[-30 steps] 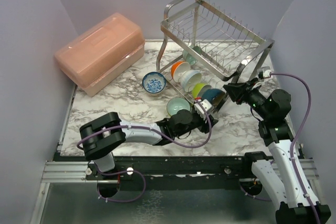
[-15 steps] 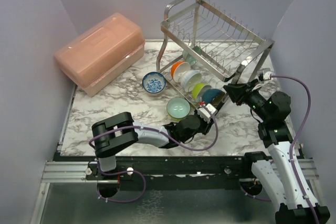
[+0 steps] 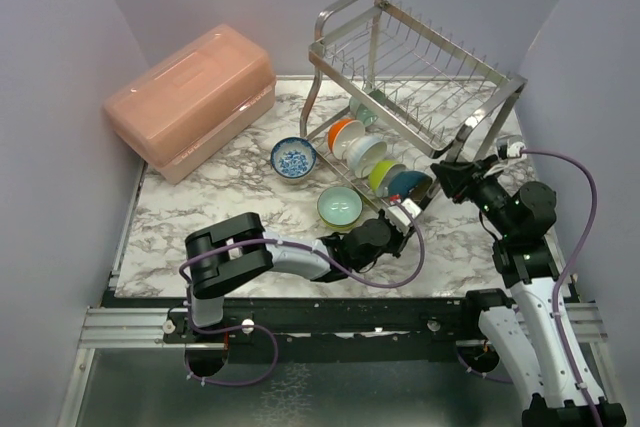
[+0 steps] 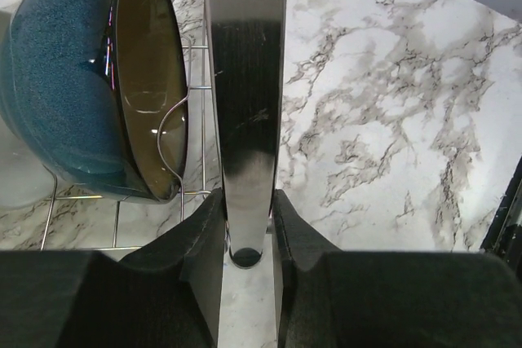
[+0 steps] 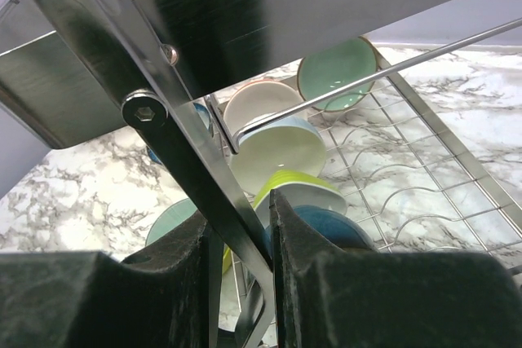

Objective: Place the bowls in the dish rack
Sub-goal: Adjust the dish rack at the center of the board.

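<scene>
1. Bowls (image 3: 363, 154): seven. Five stand in the dish rack (image 4: 245, 79) lower tier, left of the right gripper; two sit on the surface (image 3: 200, 207), left of the left gripper (image 4: 247, 218).
2. Left gripper and right gripper (image 5: 242, 226) each pinch a rack bar.

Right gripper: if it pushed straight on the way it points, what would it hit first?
The rack: its slanted brace already sits inside the right gripper. Behind it the teal bowl looks next, though depth is unclear.
</scene>
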Robot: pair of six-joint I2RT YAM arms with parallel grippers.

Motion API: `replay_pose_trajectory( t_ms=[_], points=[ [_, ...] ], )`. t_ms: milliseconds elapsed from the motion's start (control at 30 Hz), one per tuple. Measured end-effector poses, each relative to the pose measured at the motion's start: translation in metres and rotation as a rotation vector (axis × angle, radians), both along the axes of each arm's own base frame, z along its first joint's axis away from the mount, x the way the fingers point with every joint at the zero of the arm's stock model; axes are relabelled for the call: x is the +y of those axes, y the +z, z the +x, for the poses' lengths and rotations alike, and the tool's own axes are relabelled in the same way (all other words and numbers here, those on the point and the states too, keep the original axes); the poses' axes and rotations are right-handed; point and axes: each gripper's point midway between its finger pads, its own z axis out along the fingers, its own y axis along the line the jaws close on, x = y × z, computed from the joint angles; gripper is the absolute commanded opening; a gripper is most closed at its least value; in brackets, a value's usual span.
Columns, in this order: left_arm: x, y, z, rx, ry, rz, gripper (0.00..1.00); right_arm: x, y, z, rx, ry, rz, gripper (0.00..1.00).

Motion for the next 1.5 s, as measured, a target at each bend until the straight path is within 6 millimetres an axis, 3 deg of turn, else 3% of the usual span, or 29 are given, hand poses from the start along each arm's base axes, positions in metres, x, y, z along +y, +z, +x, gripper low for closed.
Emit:
replay_pose_trajectory(
  t_ms=[100,1133,1200,1400,1500],
  points=[
    [-0.003,-0.001,-0.001,0.004,-0.012,-0.003,0.00,-0.003,-0.001,-0.001,0.002,-0.021,0.000,0.01],
    [-0.010,-0.002,-0.007,0.127,-0.209,-0.052,0.00,-0.016,-0.001,-0.013,-0.014,-0.101,0.018,0.01],
    [-0.009,-0.002,-0.007,0.130,-0.221,-0.049,0.07,-0.016,-0.002,-0.013,-0.012,-0.100,0.019,0.01],
    [0.008,0.003,-0.012,0.123,-0.270,-0.031,0.50,-0.005,0.001,-0.014,-0.007,-0.042,0.042,0.01],
    [0.024,0.005,-0.005,0.116,-0.259,-0.022,0.64,-0.004,0.000,-0.014,-0.002,-0.032,0.043,0.01]
  ],
)
